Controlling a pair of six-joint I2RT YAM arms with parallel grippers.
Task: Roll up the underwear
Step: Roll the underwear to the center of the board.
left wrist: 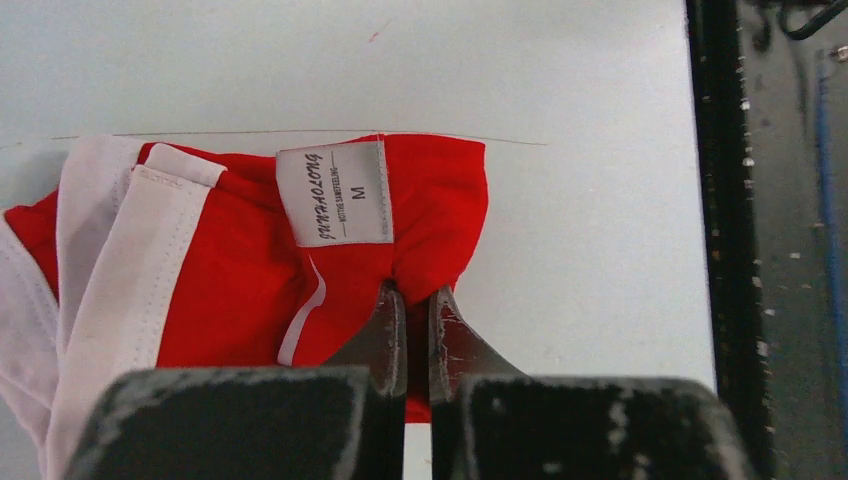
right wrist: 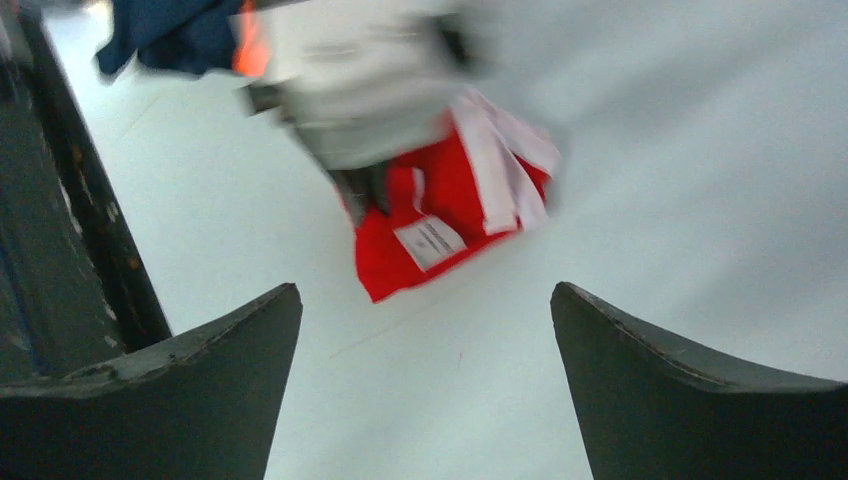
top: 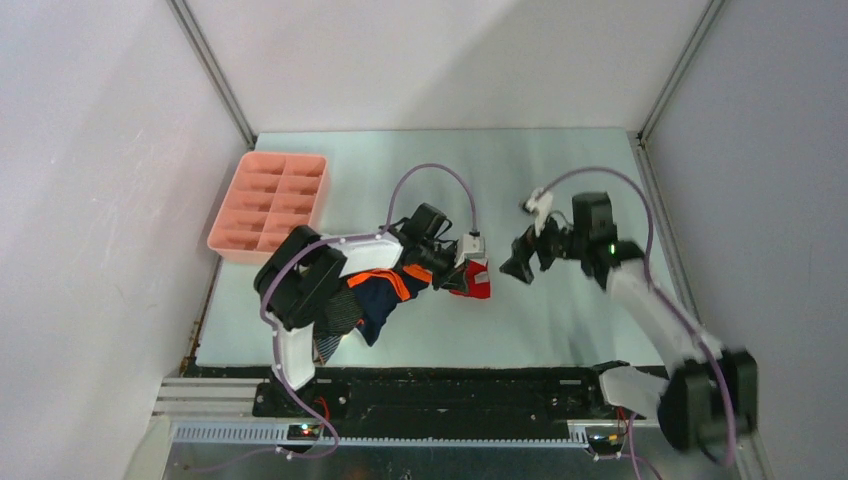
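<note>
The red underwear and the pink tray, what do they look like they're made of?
The red underwear seems to be soft knit cloth with a matte finish. It creases and folds, with stitched white bands and a sewn-in label. The pink tray is probably smooth moulded plastic, with rigid straight compartment walls, but it is too small to be sure.

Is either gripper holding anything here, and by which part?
The left gripper pinches the red and white briefs by a fold of red cloth at the edge, just beside the size label. The right gripper is open and holds nothing.
</note>
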